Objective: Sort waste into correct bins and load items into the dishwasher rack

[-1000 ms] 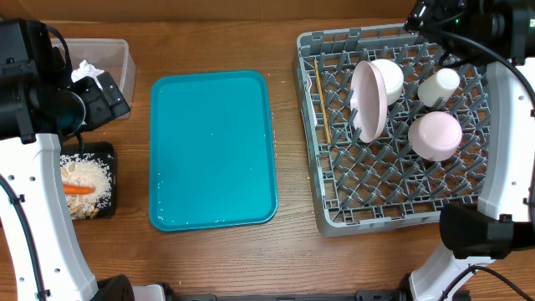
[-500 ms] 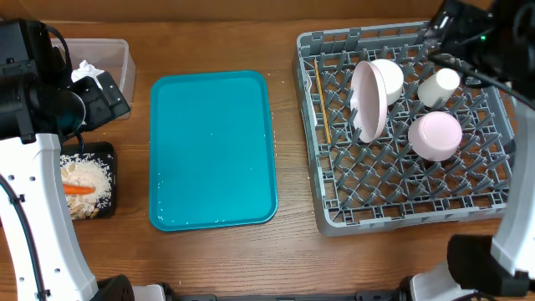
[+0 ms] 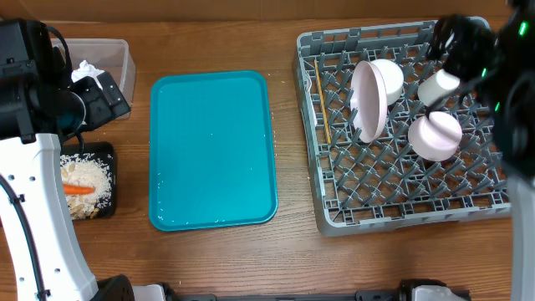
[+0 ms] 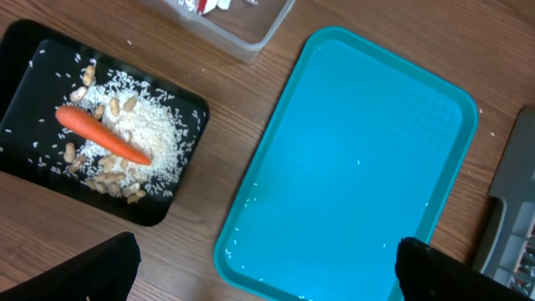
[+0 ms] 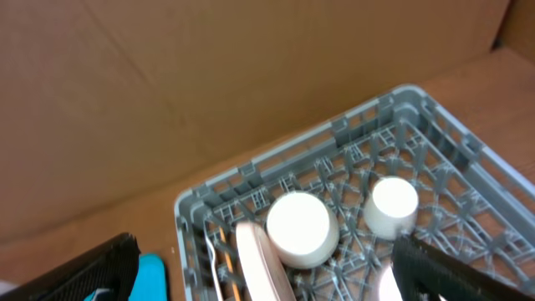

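Note:
The grey dishwasher rack [image 3: 334, 209] on the right holds a white plate [image 3: 369, 102] on edge, a bowl [image 3: 389, 73] behind it, a small cup [image 3: 440, 84], an upturned bowl [image 3: 435, 135] and a chopstick [image 3: 321, 104] along its left side. My right gripper [image 5: 267, 272] hangs open high over the rack's back, holding nothing, with the bowl [image 5: 303, 227] and cup [image 5: 393, 203] below it. The black tray [image 4: 25, 50] carries rice [image 4: 142, 125] and the carrot [image 4: 100, 134]. The clear tub [image 3: 117, 52] holds napkins [image 3: 86, 70]. My left gripper [image 4: 267, 280] is open and empty above the table.
A large teal tray [image 3: 212, 150] lies between the bins and the rack, with a few rice grains on it. Brown cardboard [image 5: 251, 75] rises behind the rack. My blurred right arm [image 3: 489, 67] covers the rack's back right corner.
My right arm has risen and shifted a little over the rack's back right corner. The left arm and all the objects have stayed put.

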You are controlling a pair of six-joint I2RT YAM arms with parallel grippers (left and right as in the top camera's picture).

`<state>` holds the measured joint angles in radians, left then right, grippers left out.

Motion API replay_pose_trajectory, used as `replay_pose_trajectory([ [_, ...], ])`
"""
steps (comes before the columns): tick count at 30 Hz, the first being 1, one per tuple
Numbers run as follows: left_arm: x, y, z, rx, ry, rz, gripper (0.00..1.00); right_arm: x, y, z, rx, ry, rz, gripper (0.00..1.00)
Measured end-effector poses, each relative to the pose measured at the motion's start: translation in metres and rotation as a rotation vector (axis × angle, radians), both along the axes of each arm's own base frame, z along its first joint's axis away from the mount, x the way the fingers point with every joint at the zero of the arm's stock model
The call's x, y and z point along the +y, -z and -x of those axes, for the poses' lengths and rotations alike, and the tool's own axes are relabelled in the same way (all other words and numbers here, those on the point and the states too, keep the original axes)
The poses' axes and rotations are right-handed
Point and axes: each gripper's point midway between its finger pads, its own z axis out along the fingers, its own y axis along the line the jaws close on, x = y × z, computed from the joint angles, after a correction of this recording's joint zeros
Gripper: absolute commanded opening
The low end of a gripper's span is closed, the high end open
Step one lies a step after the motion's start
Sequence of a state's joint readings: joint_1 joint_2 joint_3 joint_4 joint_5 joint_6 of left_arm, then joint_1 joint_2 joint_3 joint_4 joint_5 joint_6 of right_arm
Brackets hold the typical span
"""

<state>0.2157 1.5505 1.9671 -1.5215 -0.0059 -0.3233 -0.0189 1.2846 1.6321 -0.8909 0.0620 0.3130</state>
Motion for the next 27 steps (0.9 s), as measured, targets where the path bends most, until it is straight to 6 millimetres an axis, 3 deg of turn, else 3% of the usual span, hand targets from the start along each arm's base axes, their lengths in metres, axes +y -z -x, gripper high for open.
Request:
replay_pose_trajectory([
  [15, 0.000, 0.000, 0.000, -0.001, 0.001, 0.002, 1.00, 0.013, 0.134, 0.103, -0.491, -0.066, -0.007, 1.00],
  [19, -0.001, 0.000, 0.000, 0.001, 0.001, 0.003, 1.00, 0.014, 0.170, 0.118, -0.529, -0.068, -0.006, 1.00],
  [22, -0.001, 0.000, 0.000, 0.001, 0.001, 0.003, 1.00, 0.015, 0.187, 0.122, -0.540, -0.074, -0.006, 1.00],
  [27, -0.001, 0.000, 0.000, 0.001, 0.001, 0.003, 1.00, 0.021, 0.187, 0.127, -0.591, -0.117, 0.046, 1.00],
])
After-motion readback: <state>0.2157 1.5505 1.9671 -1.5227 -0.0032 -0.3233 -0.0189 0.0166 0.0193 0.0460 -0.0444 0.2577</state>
